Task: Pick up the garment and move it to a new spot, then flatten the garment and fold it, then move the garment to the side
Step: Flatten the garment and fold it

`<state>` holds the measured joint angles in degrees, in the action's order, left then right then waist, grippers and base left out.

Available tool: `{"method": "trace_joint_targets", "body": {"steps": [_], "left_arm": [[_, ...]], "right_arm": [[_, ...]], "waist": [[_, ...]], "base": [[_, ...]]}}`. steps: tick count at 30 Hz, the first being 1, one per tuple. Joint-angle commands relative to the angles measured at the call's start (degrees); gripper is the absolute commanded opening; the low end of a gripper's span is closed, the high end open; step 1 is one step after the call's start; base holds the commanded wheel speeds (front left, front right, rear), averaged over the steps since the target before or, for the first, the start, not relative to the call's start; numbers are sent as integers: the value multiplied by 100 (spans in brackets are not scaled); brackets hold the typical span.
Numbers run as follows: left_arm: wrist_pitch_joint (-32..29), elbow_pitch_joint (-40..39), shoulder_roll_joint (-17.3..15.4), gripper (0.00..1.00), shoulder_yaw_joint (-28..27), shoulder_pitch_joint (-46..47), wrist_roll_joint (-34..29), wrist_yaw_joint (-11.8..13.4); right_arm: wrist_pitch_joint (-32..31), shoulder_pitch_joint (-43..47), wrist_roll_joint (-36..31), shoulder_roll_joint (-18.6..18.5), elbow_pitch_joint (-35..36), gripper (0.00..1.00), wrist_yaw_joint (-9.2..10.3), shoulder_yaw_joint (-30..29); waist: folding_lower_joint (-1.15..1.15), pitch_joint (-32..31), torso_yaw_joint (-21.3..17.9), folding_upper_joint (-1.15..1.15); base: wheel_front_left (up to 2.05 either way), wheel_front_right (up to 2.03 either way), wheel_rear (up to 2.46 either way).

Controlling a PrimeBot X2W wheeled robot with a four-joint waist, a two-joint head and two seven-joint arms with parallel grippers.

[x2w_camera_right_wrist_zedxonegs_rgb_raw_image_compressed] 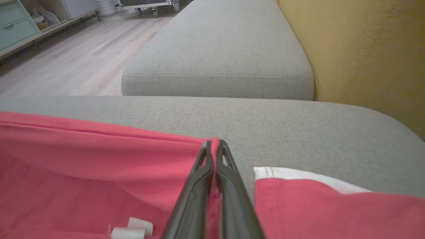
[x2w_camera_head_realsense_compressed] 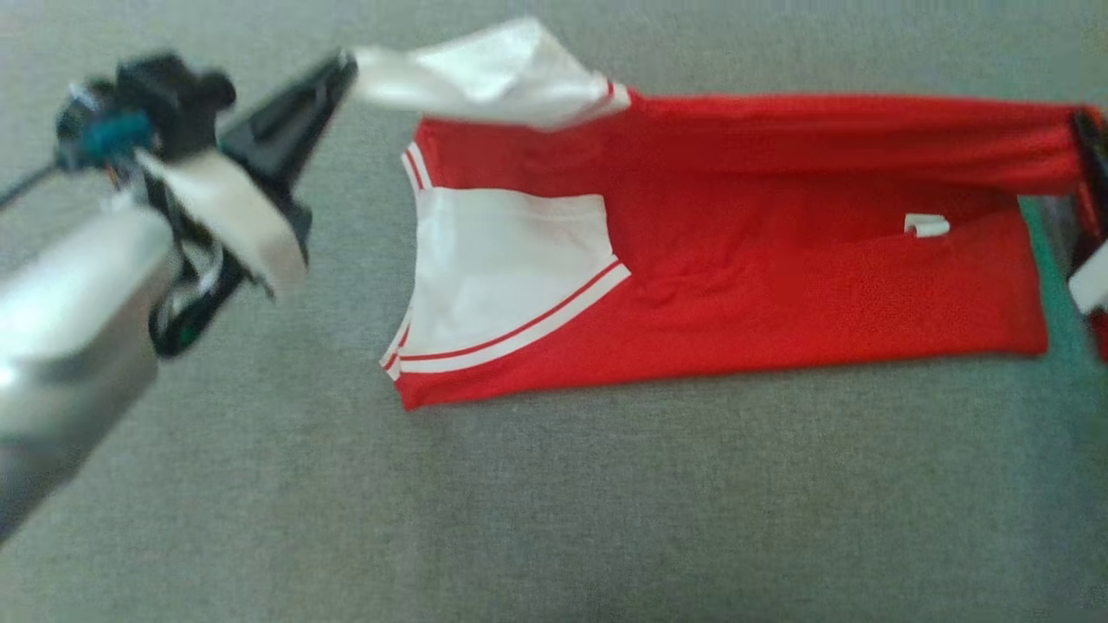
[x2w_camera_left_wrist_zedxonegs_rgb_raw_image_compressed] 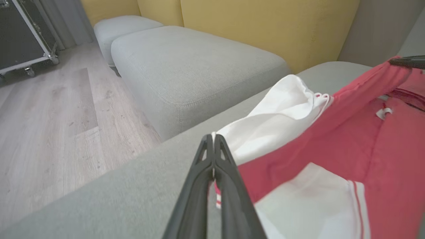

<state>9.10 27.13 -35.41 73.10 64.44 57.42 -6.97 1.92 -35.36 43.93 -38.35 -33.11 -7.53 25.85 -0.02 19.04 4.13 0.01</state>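
A red garment [x2w_camera_head_realsense_compressed: 736, 285] with white sleeves and a small white tag [x2w_camera_head_realsense_compressed: 926, 226] lies across the grey sofa seat [x2w_camera_head_realsense_compressed: 554, 502]. Its far edge is lifted off the seat and stretched between both grippers. At the upper left, my left gripper [x2w_camera_head_realsense_compressed: 346, 67] is shut on the tip of a white sleeve [x2w_camera_head_realsense_compressed: 493, 73]. The left wrist view has those tips [x2w_camera_left_wrist_zedxonegs_rgb_raw_image_compressed: 213, 136] pinching white cloth [x2w_camera_left_wrist_zedxonegs_rgb_raw_image_compressed: 282, 116]. At the far right edge, my right gripper [x2w_camera_head_realsense_compressed: 1086, 130] is shut on the red hem. In the right wrist view its tips [x2w_camera_right_wrist_zedxonegs_rgb_raw_image_compressed: 214, 142] clamp a red fold [x2w_camera_right_wrist_zedxonegs_rgb_raw_image_compressed: 99, 156].
Yellow back cushions [x2w_camera_left_wrist_zedxonegs_rgb_raw_image_compressed: 265, 26] stand behind the seat. A second grey seat section [x2w_camera_left_wrist_zedxonegs_rgb_raw_image_compressed: 199, 66] adjoins it, with wood floor [x2w_camera_left_wrist_zedxonegs_rgb_raw_image_compressed: 49, 116] beyond. A black wheeled case [x2w_camera_left_wrist_zedxonegs_rgb_raw_image_compressed: 20, 33] and teal drawers [x2w_camera_right_wrist_zedxonegs_rgb_raw_image_compressed: 16, 23] stand farther off.
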Motion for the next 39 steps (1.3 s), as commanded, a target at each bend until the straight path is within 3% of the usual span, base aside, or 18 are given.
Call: {"method": "trace_joint_targets", "body": {"steps": [1, 10, 16, 17, 18, 19, 20, 21, 22, 25, 27, 33, 39], "left_arm": [[32, -251, -333, 0, -197, 8, 77, 97], [112, -1525, -698, 0, -105, -1049, 120, 741], [311, -1720, -652, 0, -127, -1501, 206, 1065], [351, -1700, -621, 0, -138, -1579, 236, 1079], [398, -1669, -580, 0, -169, -1659, 272, 1094], [441, -1627, -528, 8, -205, -1739, 305, 1108], [475, -1578, -470, 40, -237, -1819, 331, 1115], [504, -1528, -410, 95, -270, -1892, 335, 1134], [532, -1486, -339, 100, -322, -1965, 326, 1162], [579, -1416, -111, 100, -560, -2256, 263, 1318], [585, -1488, 46, 100, -936, -2493, 2, 1563], [588, -2029, 569, 100, -2296, -3782, -1403, 2505], [589, -2619, 1302, 100, -3207, -5083, -2890, 2926]], "right_arm": [[120, 180, 48, -198, 141, 0, 4, -81], [444, 791, -157, -79, 155, 0, 4, -406], [429, 1072, -294, 44, 257, 0, 4, -563], [412, 1113, -313, 68, 252, 20, 4, -598], [395, 1147, -357, 90, 226, 65, 4, -638], [404, 1173, -403, 122, 197, 100, 4, -697], [414, 1210, -425, 170, 184, 100, 4, -754], [427, 1260, -432, 219, 183, 100, 4, -814], [447, 1330, -434, 262, 193, 100, 4, -880], [545, 1657, -410, 371, 282, 100, 4, -1126], [624, 1926, -385, 462, 379, 100, 4, -1366], [545, 2700, -466, 925, 727, 100, 4, -2138], [139, 2698, -744, 1475, 712, 100, 4, -2837]], "waist": [[2, -156, 98, -1], [2, -196, 245, -1], [2, -148, 252, -1], [2, -158, 235, -1], [2, -174, 216, -1], [2, -192, 206, -1], [2, -214, 200, -1], [2, -240, 197, -1], [2, -274, 200, -1], [2, -418, 223, -1], [2, -524, 244, -1], [2, -834, 327, -1], [2, -1040, 650, -1]], "base": [[0, 0, 0], [0, 0, 0], [0, 0, 0], [0, 0, 0], [0, 0, 0], [0, 0, 0], [0, 0, 0], [0, 0, 0], [0, 0, 0], [0, 0, 0], [0, 0, 0], [0, 0, 0], [0, 0, 0]]}}
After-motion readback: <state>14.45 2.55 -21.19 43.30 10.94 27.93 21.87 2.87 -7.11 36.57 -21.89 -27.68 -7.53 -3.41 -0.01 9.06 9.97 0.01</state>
